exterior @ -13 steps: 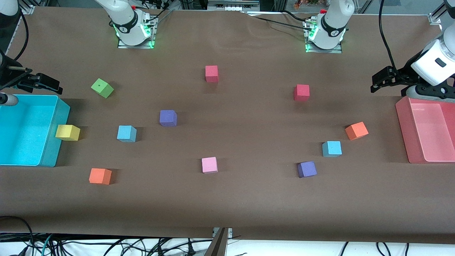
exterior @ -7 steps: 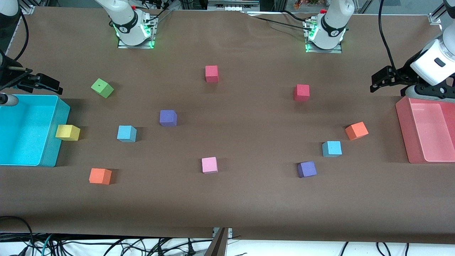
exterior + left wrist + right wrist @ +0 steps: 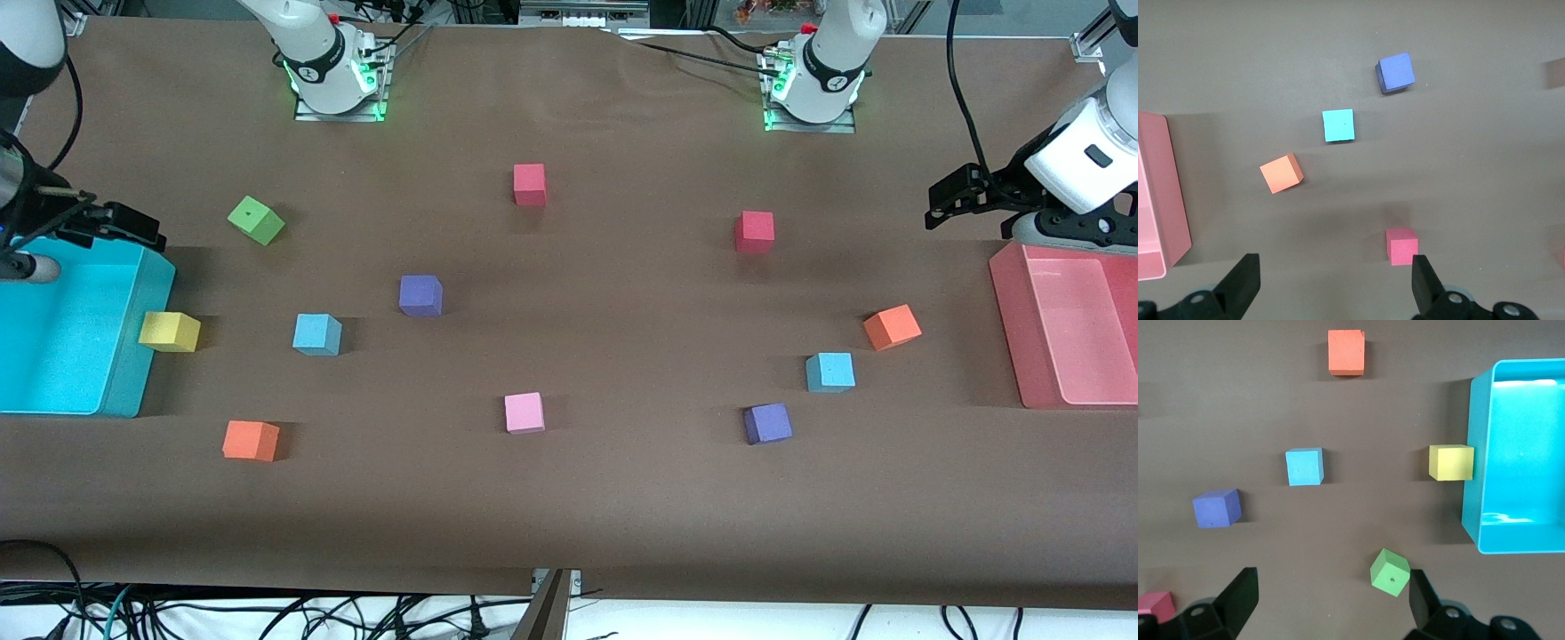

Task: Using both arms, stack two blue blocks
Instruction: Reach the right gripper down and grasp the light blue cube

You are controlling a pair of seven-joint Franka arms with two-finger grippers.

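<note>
Blue blocks sit well apart on the counter: one [image 3: 830,372] toward the left arm's end, between a purple cube [image 3: 767,423] and an orange cube [image 3: 892,326]; the other [image 3: 316,333] toward the right arm's end. Left gripper [image 3: 1331,280] and right gripper [image 3: 1331,597] hover above their own ends, jaws spread, empty.

blue block [image 3: 317,334]: yellow cube [image 3: 169,332] beside | blue block [image 3: 830,372]: orange cube [image 3: 892,327], purple cube [image 3: 767,424] near

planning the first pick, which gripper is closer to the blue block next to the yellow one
Right. The right gripper hangs over the cyan bin's edge, near that blue block; the left gripper is at the table's left-arm end.
</note>
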